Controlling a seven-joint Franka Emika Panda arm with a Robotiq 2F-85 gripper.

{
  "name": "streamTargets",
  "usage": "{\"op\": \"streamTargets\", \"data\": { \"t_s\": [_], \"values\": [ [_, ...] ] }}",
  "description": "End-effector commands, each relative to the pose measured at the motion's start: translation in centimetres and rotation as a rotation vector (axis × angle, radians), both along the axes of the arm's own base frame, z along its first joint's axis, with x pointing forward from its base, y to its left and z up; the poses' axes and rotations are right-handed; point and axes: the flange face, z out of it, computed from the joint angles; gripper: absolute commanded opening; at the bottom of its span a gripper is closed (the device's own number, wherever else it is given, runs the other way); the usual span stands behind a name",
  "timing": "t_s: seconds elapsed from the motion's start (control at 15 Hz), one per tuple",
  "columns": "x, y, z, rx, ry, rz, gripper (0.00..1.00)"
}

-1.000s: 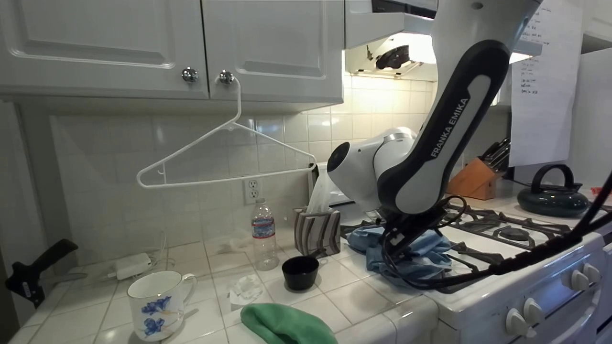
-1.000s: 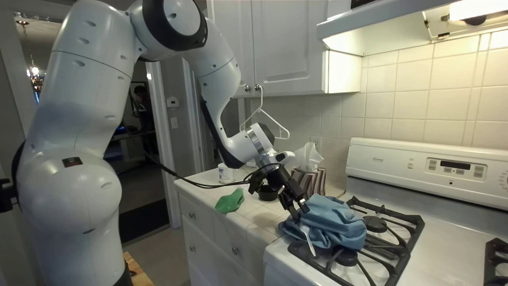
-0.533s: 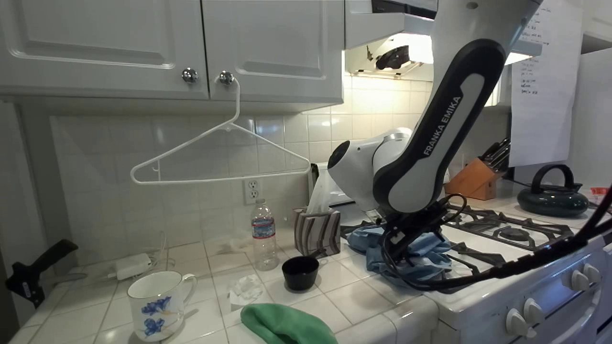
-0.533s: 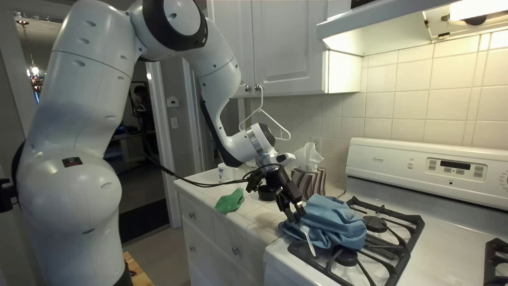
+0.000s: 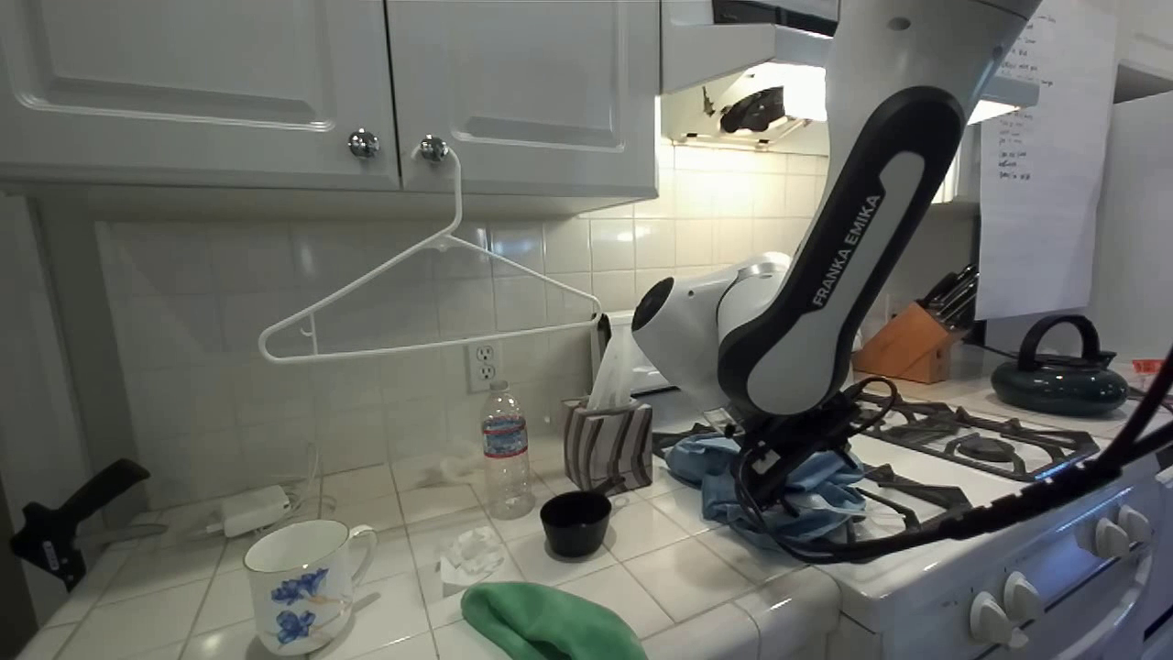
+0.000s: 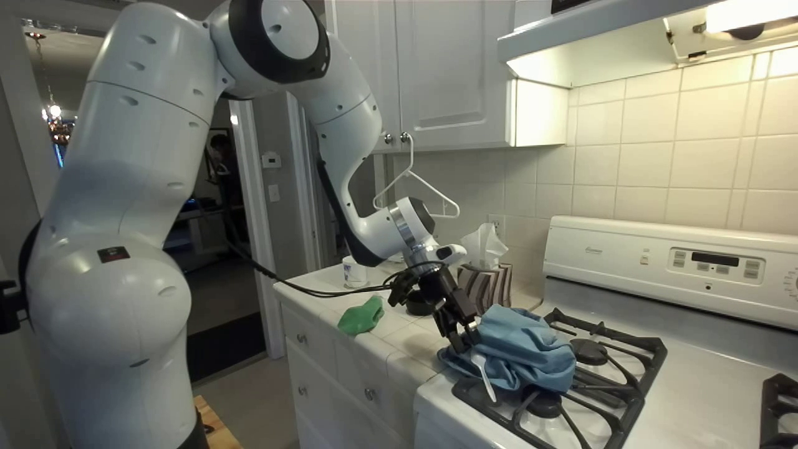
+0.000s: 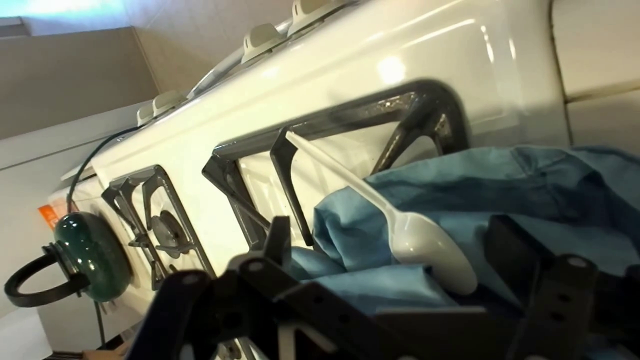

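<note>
Arm (image 5: 845, 252) reads "FRANKA EMIKA"; fingers (image 7: 517, 247) apart, near white spoon (image 7: 427, 247) on blue cloth (image 7: 500, 187).

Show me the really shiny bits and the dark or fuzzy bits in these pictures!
In the wrist view, a white glare spot on the stove, a glint on the spoon, and the gripper dark and a bit fuzzy up close; in both exterior views, the lamp glowing blank white; in an exterior view, the mug casting a small shadow on the counter.
</note>
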Motion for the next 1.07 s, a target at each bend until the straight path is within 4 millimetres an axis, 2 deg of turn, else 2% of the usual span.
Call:
{"op": "streamTargets", "data": {
  "t_s": [0.0,0.53,0.73,1.0],
  "values": [
    [0.8,-0.5,-0.7,0.002,-0.007,-0.009,1.0],
    [1.5,-2.2,-0.7,-0.049,-0.031,-0.058,1.0],
    [1.4,-1.9,-0.5,-0.02,-0.022,-0.054,1.0],
    [1.2,-1.0,0.7,0.012,-0.011,-0.035,1.0]
  ]
}}
